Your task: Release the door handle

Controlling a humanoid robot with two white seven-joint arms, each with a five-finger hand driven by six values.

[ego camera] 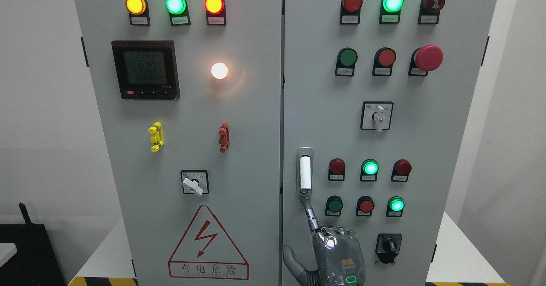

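Smooth grey metal cabinet [239, 149]: right hand [337, 256], one slim finger extended, others curled, touches the oblong door handle [304, 173].

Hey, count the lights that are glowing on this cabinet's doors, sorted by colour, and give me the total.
Green lights: 4
Yellow light: 1
Red light: 1
White light: 1
Total: 7

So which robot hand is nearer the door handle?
Right. The right robot hand sits just below the door handle, reaching up to its lower end; the left robot hand is out of view.
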